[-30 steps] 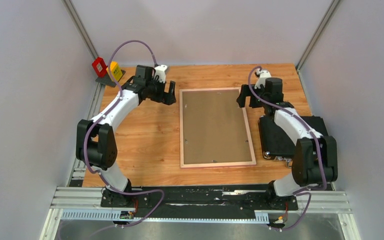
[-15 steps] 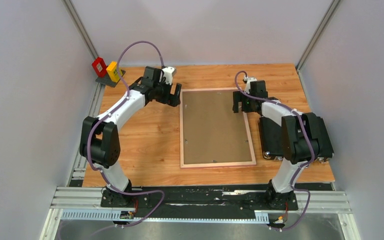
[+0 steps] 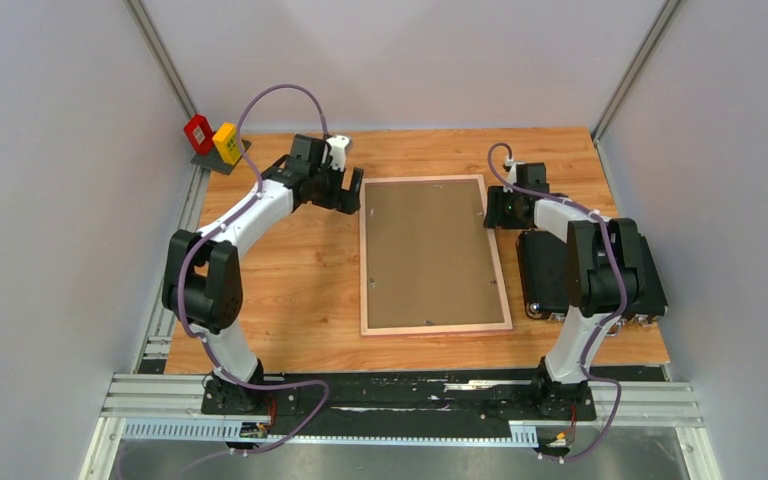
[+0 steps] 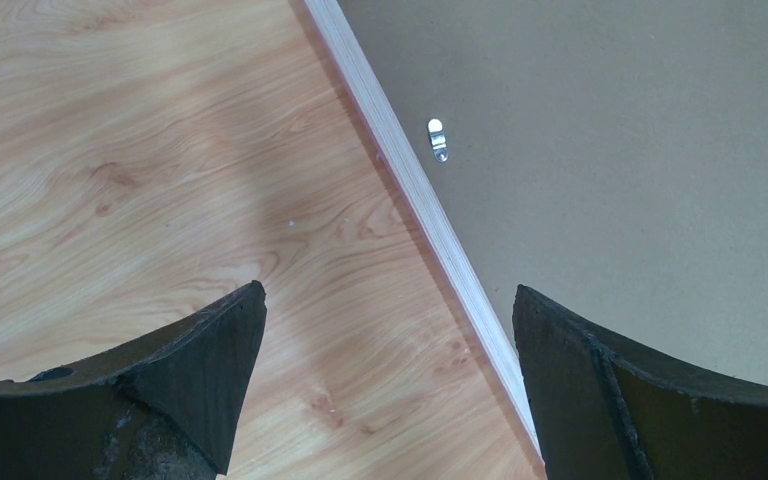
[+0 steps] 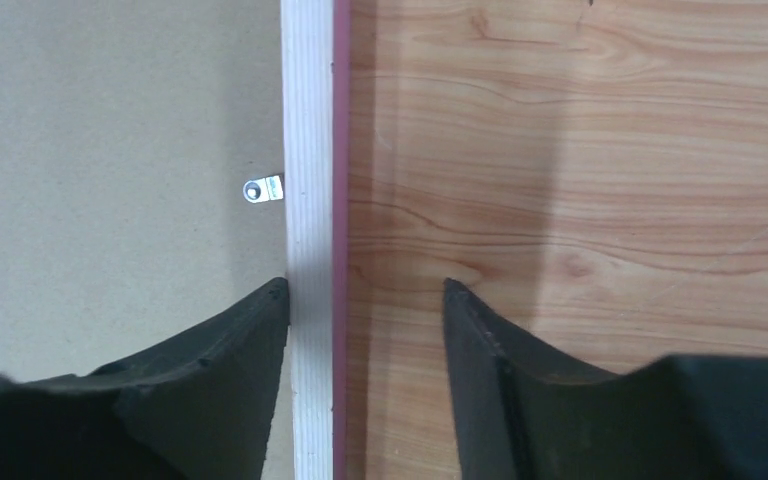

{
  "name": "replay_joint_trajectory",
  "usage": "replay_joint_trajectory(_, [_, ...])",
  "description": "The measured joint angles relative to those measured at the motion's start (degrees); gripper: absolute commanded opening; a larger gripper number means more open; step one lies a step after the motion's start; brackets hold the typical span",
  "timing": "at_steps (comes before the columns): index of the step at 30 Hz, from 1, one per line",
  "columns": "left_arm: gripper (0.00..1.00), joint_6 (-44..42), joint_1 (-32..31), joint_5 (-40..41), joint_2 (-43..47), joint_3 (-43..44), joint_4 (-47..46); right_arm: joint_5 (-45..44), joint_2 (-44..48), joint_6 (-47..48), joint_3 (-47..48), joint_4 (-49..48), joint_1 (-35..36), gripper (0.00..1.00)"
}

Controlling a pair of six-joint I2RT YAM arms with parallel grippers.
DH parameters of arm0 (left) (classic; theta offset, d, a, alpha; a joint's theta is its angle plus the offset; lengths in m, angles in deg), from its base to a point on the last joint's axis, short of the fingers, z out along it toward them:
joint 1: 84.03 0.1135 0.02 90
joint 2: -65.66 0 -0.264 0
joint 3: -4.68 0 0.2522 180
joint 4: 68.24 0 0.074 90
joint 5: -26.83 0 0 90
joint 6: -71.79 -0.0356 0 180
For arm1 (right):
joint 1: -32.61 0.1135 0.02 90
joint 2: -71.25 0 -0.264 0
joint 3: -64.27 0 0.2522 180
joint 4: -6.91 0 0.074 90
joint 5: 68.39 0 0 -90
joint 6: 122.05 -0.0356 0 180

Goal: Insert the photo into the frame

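The frame (image 3: 501,270) lies face down mid-table, its light wood back up and a plain brown backing board (image 3: 426,250) filling it. The photo is out of view. My left gripper (image 3: 352,195) is open just above the frame's left edge near the far corner; in the left wrist view the wood border (image 4: 410,175) runs between its fingers (image 4: 210,340), past a metal clip (image 4: 438,138). My right gripper (image 3: 492,210) is open and straddles the frame's right border (image 5: 307,150), whose pink side shows, with a clip (image 5: 263,189) just ahead.
A black case (image 3: 550,270) lies on the table right of the frame, under the right arm. A red block (image 3: 198,133) and a yellow block (image 3: 227,142) stand at the far left corner. Grey walls close in on both sides.
The left gripper barely moved at the frame's left edge. The right gripper came down from above the far right corner onto the frame's right edge. The frame has not moved.
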Motion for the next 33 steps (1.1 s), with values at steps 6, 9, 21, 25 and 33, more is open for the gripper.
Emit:
replay_joint_trajectory(6, [1.00, 0.0, -0.3, 0.1, -0.4, 0.0, 0.0, 2.5, 0.0, -0.9, 0.1, 0.6, -1.3, 0.38])
replay_joint_trajectory(9, [1.00, 0.2, -0.3, 0.2, -1.1, 0.0, 0.0, 2.9, 0.0, -0.9, 0.3, 1.0, -1.2, 0.31])
replay_joint_trajectory(21, [0.97, 1.0, -0.6, 0.0, -11.2, 9.6, 5.2, 4.2, -0.5, -1.2, 1.5, 2.7, -1.2, 0.00])
replay_joint_trajectory(25, [0.96, 1.3, -1.2, 0.4, -17.0, 16.9, 8.2, 4.2, -0.6, -1.2, 1.7, 2.9, -1.2, 0.00])
replay_joint_trajectory(33, [0.89, 2.8, -2.6, 2.2, -26.4, 25.5, 13.7, 4.3, -0.7, -1.2, 1.9, 3.1, -1.2, 0.00])
